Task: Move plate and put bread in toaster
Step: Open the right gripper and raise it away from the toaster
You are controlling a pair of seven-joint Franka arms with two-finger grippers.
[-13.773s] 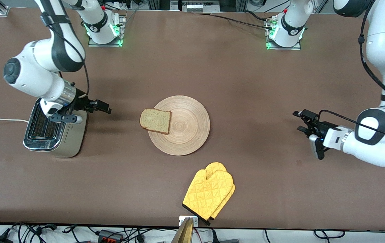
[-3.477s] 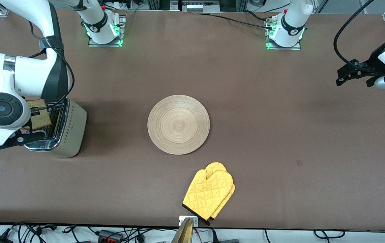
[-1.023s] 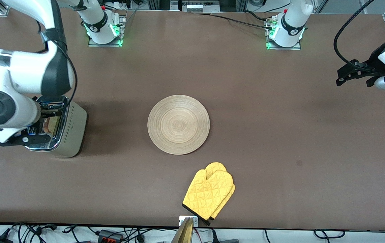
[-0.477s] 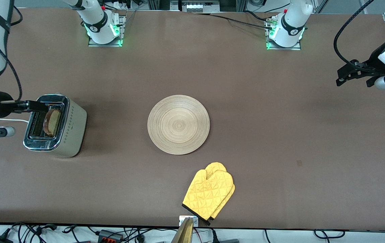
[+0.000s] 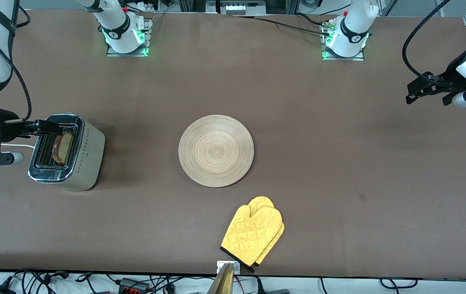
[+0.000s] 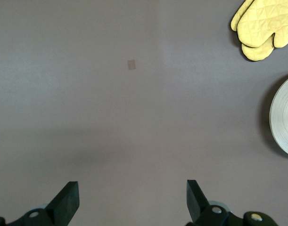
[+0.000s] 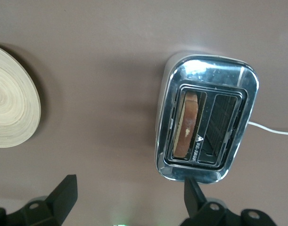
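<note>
Brown tabletop (image 5: 318, 163) fills the scene, with two white robot arms mounted along one long edge.

Right gripper (image 5: 33, 139) hangs in the air at the right arm's end of the table, over the outer edge of the toaster (image 5: 67, 152), its two black fingers spread wide and holding nothing. In the right wrist view the same gripper (image 7: 129, 200) shows both fingers apart, with the toaster (image 7: 205, 117) directly below.

Toaster is a boxy two-slot model with a shiny chrome top and dotted beige sides; a white cord (image 5: 14, 145) trails from it toward the table's end. Bread (image 5: 63, 148), a brown slice, stands on edge inside the slot nearer the plate, its upper edge showing above the chrome; the wrist view shows the bread (image 7: 187, 123) in that slot, the other slot dark.

Plate (image 5: 216, 150), a large round pale-wood disc with ring grain, lies flat at the table's middle, well apart from the toaster toward the left arm's end.

Yellow quilted oven mitts (image 5: 253, 234), stacked as a pair, lie nearer the front camera than the plate.

Left gripper (image 5: 427, 90) waits in the air over the left arm's end of the table, well apart from the plate, fingers spread and empty. Left wrist view shows its fingers (image 6: 68, 200) apart above bare tabletop.
</note>
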